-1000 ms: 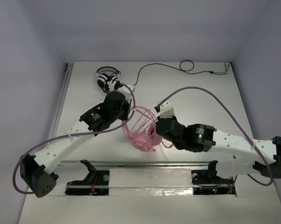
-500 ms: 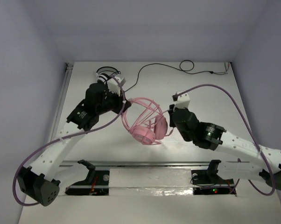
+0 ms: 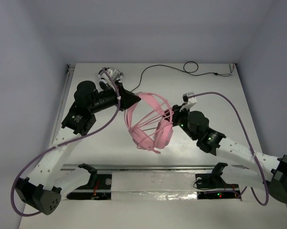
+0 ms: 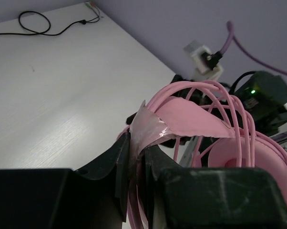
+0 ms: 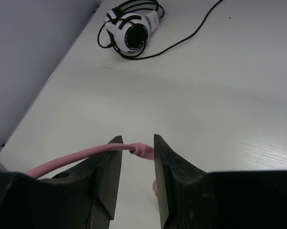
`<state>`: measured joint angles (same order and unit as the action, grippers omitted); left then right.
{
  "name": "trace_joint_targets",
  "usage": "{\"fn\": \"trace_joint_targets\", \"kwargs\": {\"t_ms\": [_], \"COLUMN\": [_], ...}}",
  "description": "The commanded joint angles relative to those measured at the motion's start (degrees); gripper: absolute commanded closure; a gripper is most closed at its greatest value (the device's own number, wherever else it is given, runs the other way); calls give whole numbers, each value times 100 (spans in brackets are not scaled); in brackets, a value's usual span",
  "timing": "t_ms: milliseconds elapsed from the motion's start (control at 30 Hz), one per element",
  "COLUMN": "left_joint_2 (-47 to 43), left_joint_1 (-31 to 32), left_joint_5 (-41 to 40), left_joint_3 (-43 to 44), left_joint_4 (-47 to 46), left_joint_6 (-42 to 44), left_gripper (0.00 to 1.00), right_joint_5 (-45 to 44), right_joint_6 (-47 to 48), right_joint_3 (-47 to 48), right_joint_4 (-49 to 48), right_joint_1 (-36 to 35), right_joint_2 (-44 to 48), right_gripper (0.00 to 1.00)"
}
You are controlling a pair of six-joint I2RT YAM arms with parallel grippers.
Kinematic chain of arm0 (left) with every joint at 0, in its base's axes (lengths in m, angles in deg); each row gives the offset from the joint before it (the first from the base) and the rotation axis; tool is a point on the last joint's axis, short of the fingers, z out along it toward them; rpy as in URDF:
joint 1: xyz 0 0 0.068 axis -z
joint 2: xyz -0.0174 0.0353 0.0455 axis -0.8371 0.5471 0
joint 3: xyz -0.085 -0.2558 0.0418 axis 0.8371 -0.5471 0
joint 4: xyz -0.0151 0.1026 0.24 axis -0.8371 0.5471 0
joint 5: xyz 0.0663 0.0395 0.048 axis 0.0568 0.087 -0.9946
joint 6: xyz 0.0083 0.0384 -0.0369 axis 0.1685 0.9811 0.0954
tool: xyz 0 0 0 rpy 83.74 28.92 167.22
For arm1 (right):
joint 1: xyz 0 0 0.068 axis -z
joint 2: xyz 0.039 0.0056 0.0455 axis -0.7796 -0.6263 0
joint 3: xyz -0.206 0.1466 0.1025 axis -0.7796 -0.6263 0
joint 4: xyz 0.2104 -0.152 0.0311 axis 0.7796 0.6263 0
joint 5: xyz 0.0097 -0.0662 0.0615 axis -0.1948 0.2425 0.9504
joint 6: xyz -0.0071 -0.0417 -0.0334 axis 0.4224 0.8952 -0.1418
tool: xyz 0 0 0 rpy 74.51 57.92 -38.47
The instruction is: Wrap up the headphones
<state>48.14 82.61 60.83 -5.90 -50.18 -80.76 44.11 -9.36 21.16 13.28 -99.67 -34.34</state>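
Observation:
The pink headphones [image 3: 153, 125] hang above the middle of the table, with the thin pink cable [image 3: 158, 110] looped several times round the headband. My left gripper [image 3: 133, 99] is shut on the pink headband [image 4: 191, 119] at its top. An earcup [image 4: 251, 157] and the cable loops [image 4: 229, 102] show beyond it in the left wrist view. My right gripper [image 3: 176, 114] is just right of the headphones. In the right wrist view my right gripper [image 5: 134, 149] is opening, with the cable's plug end [image 5: 144, 150] loose between its parted jaws, and the cable [image 5: 72, 160] trails off to the left.
Smaller black-and-white headphones [image 3: 110, 76] lie at the table's back left and also show in the right wrist view [image 5: 131, 31]. Their black cable [image 3: 191, 67] runs along the back edge to the right. Walls close in on three sides.
My left gripper has lifted the headband up and towards the back. My right gripper has drawn the cable end towards the back. The headphones now hang tilted between the arms.

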Motion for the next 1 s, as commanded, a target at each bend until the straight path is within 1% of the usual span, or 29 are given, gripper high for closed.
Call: {"fn": "trace_joint_targets", "kwargs": {"t_ms": [0, 67, 100, 167, 200, 233, 267, 433, 567, 833, 967], "left_joint_2": [48, 119, 163, 181, 172, 172, 172, 163, 198, 251, 286], "left_joint_1": [-56, -117, -187, -293, -389, -390, -450, -504, -504, -504, -504], "left_joint_5": [660, 704, 722, 687, 669, 600, 555, 125, 159, 107, 1], "left_joint_3": [420, 517, 517, 517, 482, 473, 464, 622, 728, 754, 789], "left_joint_4": [-1219, -1237, -1394, -1666, -1789, -1904, -2062, -2160, -2379, -2424, -2371], "left_joint_6": [-1223, -1418, -1689, -1954, -2103, -2374, -2464, -2614, -2780, -2878, -2851], "left_gripper": [100, 100, 100, 100, 100, 100, 100, 100, 100, 100, 100], "right_joint_5": [461, 610, 663, 768, 821, 857, 892, 866, 672, 927, 953], "right_joint_6": [-203, -229, -238, -325, -343, -378, -466, -870, -1301, -1389, -1670], "right_joint_3": [-225, -435, -506, -743, -822, -901, -998, -1367, -1780, -1825, -2026], "right_joint_4": [-1386, -1780, -1896, -2272, -2397, -2502, -2608, -2951, -3320, -3321, -3041], "right_joint_1": [98, 98, 151, 151, 151, 151, 151, 151, 151, 151, 151], "right_joint_2": [-213, -310, -380, -433, -460, -521, -556, -715, -680, -803, -461], "right_gripper": [61, 58, 58, 55, 51, 51, 50, 52, 52, 54, 51]}}
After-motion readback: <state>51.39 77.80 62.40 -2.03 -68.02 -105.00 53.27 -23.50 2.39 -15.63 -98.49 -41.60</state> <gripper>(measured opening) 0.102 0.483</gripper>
